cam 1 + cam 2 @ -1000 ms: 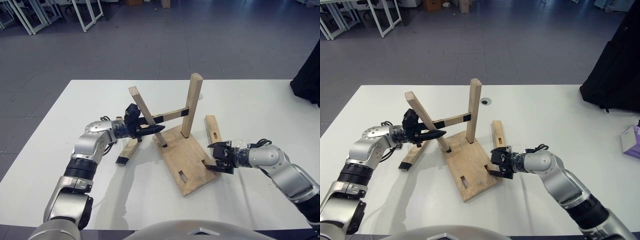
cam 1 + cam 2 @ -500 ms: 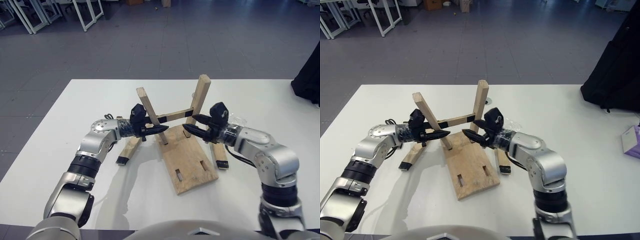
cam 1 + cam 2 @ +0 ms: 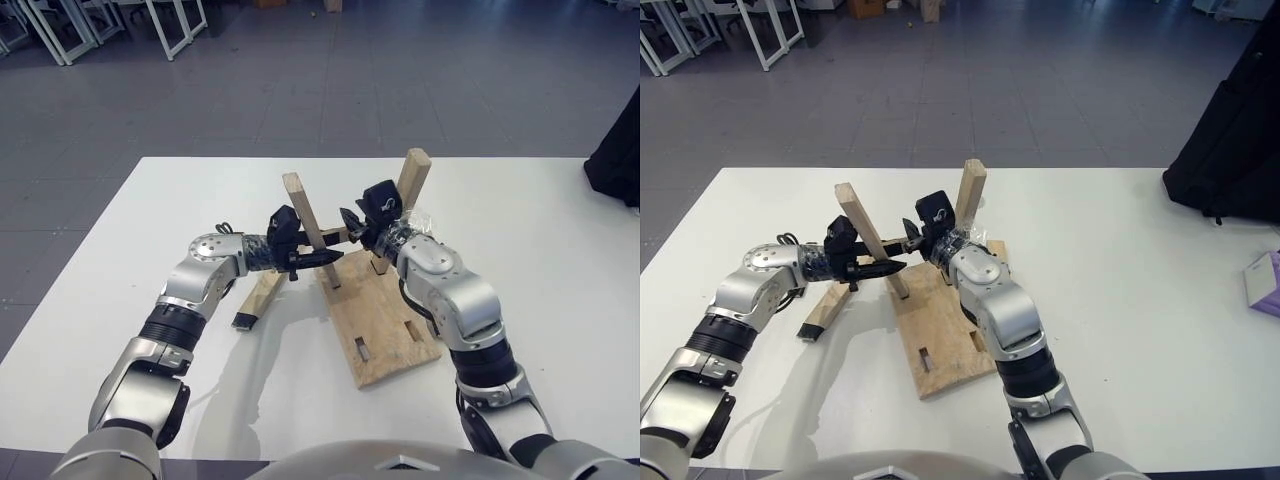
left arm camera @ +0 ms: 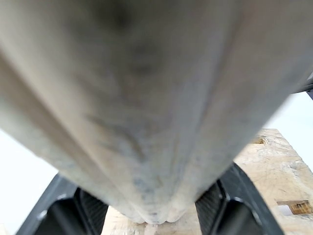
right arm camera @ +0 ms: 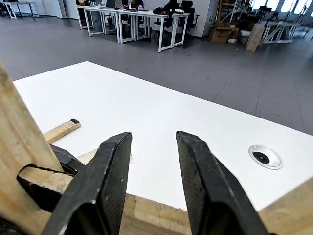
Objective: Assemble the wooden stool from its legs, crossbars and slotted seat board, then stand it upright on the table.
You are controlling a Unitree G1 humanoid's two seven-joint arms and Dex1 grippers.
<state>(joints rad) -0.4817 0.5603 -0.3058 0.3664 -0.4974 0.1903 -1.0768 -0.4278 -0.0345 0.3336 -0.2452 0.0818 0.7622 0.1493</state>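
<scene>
The slotted seat board (image 3: 385, 322) lies flat on the white table (image 3: 120, 260). Two legs stand tilted in it, the left leg (image 3: 300, 212) and the right leg (image 3: 413, 172), joined by a crossbar (image 3: 334, 236) with black ends. My left gripper (image 3: 333, 257) is shut on the left leg just below the crossbar; its wood sits between the dark fingers (image 4: 73, 215). My right gripper (image 5: 151, 137) is open over the crossbar between the two legs, holding nothing. A loose leg (image 3: 257, 299) lies on the table to the left of the board.
A round cable grommet (image 5: 264, 157) is set in the table beyond the stool parts. A black bag (image 3: 1230, 130) stands off the table's far right, and a purple item (image 3: 1265, 282) lies at the right edge. The table's left and near parts are bare.
My right arm has left the board's right corner and swung up and left to the crossbar, gripper open. The legs and board shifted slightly right. My left gripper kept its hold.
</scene>
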